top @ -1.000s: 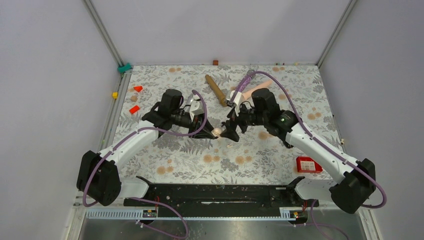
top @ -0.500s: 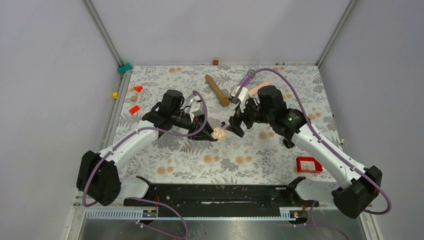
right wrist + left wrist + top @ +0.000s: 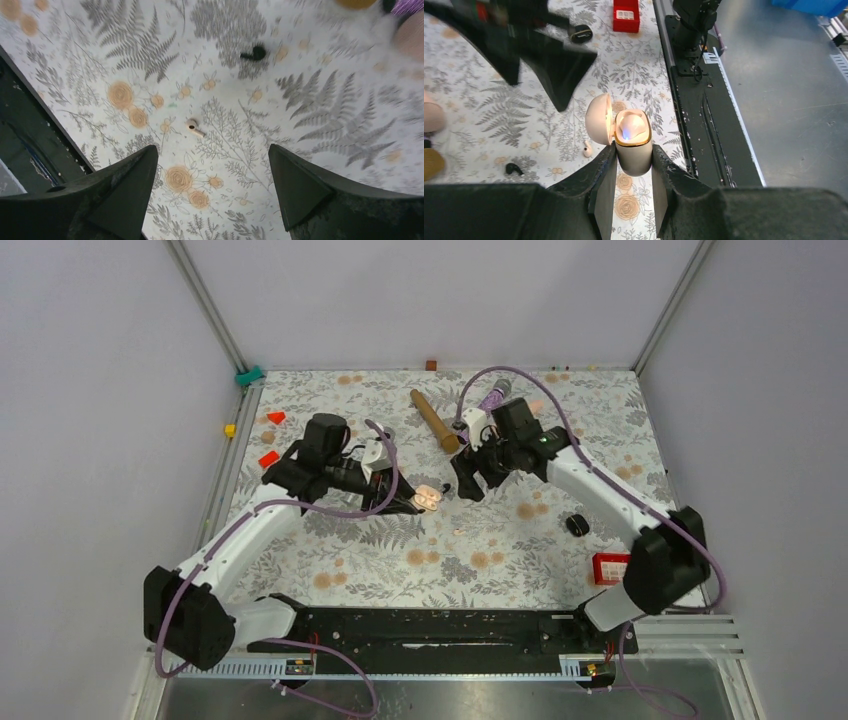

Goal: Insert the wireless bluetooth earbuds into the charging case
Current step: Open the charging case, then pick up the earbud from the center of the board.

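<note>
Two fingers [image 3: 604, 185] of the left claw [image 3: 633, 151] pinch the charging case [image 3: 634, 165], lid open, one pale earbud [image 3: 631, 126] glowing inside, which only that wrist's view reveals. The right claw [image 3: 212, 150], at the case a second ago, has pulled away, spread and empty; I'd judge one insertion done. Its own view shows a second pale earbud [image 3: 194, 127] loose directly beneath it, a black earbud [image 3: 254, 53] beyond.

Pink case [image 3: 633, 150], lid open, near tabletop's middle with pale bud [image 3: 631, 125] seated inside; second pale bud [image 3: 195, 127] and black bud [image 3: 254, 52] lying nearby.
</note>
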Available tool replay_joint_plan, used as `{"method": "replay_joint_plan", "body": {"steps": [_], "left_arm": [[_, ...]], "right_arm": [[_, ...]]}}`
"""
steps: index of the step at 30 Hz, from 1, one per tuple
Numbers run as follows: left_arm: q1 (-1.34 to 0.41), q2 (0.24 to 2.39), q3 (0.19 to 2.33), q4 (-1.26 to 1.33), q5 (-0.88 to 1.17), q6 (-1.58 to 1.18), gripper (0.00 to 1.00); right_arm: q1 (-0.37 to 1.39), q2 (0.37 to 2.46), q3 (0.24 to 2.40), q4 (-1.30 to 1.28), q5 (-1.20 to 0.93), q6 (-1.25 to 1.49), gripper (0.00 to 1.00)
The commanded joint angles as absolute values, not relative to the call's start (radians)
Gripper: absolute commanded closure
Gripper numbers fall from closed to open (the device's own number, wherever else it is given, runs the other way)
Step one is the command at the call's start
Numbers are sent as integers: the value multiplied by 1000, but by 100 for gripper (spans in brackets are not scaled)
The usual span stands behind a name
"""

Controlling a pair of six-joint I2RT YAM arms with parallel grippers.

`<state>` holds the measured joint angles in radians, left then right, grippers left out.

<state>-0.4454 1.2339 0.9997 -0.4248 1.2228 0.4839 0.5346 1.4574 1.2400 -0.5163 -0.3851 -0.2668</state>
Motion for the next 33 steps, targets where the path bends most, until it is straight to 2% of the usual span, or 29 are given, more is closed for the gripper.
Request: {"method": "replay_joint_plan", "body": {"steps": [1,8,11,14,22,33], "left_arm": [[-420,1160,1034,-419,1248,528,100],[-416,1150,1030,-418,1254,534,100],[-416,1155,1028,-419,1252,534,100],[-415,1149,1022,-418,1252,538,100],[-416,1146,1022,-419,1254,540,100],[-416,1136,1019,-419,1248,540,100]], "right_arm": [[542,1598,1293,-654,-340,-202,13],[650,1767,1278,-669,-268,-138,25],[679,1839,1302,-688,-286,-101,38],[702,1889,1333,-722,-326,-90,46],[729,1882,1304,-740,-401,-105,43],[730,1938,1307,-724,-356,-102,36]]}}
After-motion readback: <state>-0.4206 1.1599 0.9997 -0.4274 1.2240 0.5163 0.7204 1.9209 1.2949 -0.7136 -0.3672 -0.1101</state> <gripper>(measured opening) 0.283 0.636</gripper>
